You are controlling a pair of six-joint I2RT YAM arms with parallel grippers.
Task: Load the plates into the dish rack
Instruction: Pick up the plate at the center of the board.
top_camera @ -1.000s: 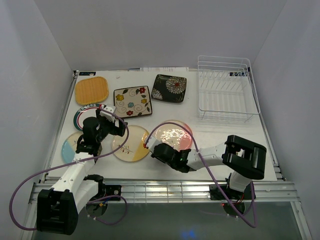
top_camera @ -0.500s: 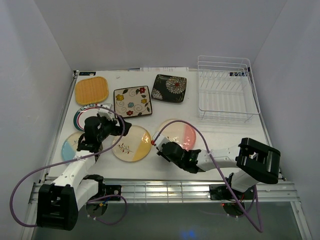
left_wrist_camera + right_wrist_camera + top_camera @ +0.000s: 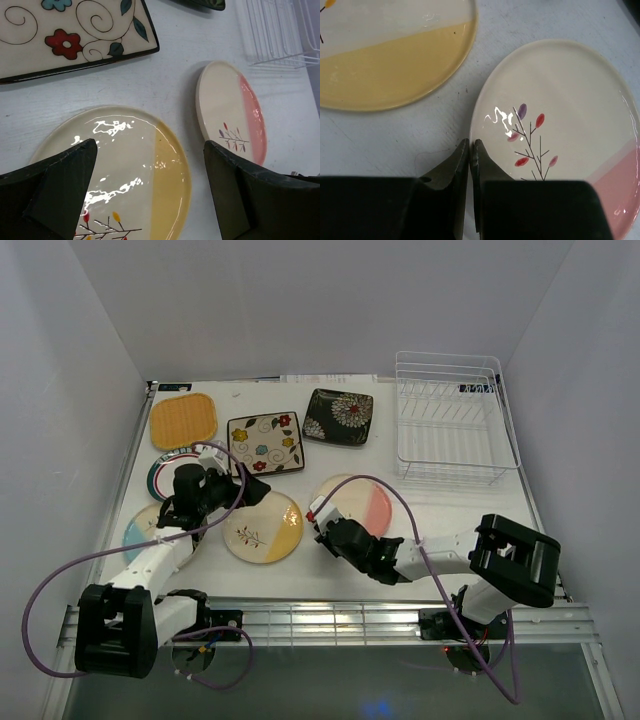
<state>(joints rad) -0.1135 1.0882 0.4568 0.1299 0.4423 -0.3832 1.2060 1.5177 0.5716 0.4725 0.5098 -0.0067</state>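
Note:
My right gripper [image 3: 471,144] is shut on the near-left rim of the round pink-cream plate [image 3: 560,110], one jaw on each side of the edge. In the top view the plate [image 3: 362,504] lies mid-table with the gripper [image 3: 322,525] at its left edge. My left gripper [image 3: 150,147] is open and empty, hovering over the yellow-cream plate [image 3: 135,170], which also shows in the top view [image 3: 262,527]. The white wire dish rack [image 3: 455,420] stands at the back right and holds no plates.
The orange ribbed plate [image 3: 183,420], cream floral plate [image 3: 265,443] and black floral plate [image 3: 339,416] lie along the back. The green-rimmed plate [image 3: 160,475] and blue-cream plate [image 3: 133,537] lie at the left, partly under my left arm.
My right gripper stayed at the pink-cream plate's left rim and closed the last bit; the plate shifted slightly right. My left gripper swung right, over the yellow-cream plate.

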